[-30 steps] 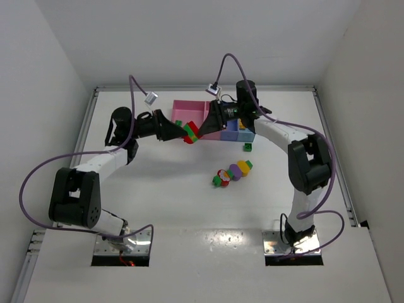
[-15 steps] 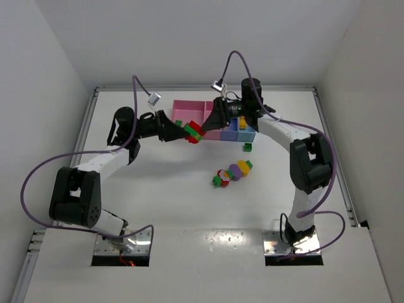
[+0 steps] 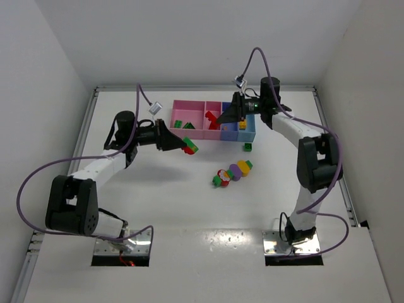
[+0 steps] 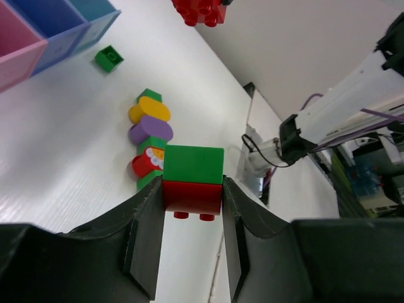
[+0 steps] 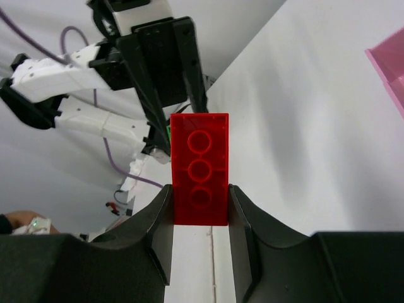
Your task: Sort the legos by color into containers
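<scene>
Legos (image 3: 231, 172) are mid-sort: left gripper (image 4: 192, 196) clamps a green-on-red pair (image 4: 192, 180) left of centre overhead; right gripper (image 5: 200, 196) pinches a red brick (image 5: 200, 169) by the containers (image 3: 208, 135), upper centre. Next, likely: drop red in, then split the pair.

Row of containers (image 3: 196, 134) across upper centre of top view, on table (image 3: 145, 189). My left gripper (image 3: 184, 144) just below row's left end, two-brick stack (image 3: 189, 148) between its fingers, raised off table. My right gripper (image 3: 222, 117) over middle of row, single brick (image 3: 213, 118) pinched at its tip. Inside leftmost compartment, loose bricks (image 3: 183, 124). On table just below row's right end, lone brick (image 3: 249, 147). Lower, at frame centre, long stack (image 3: 231, 172) lying on table, well apart from containers, between my two arms.
</scene>
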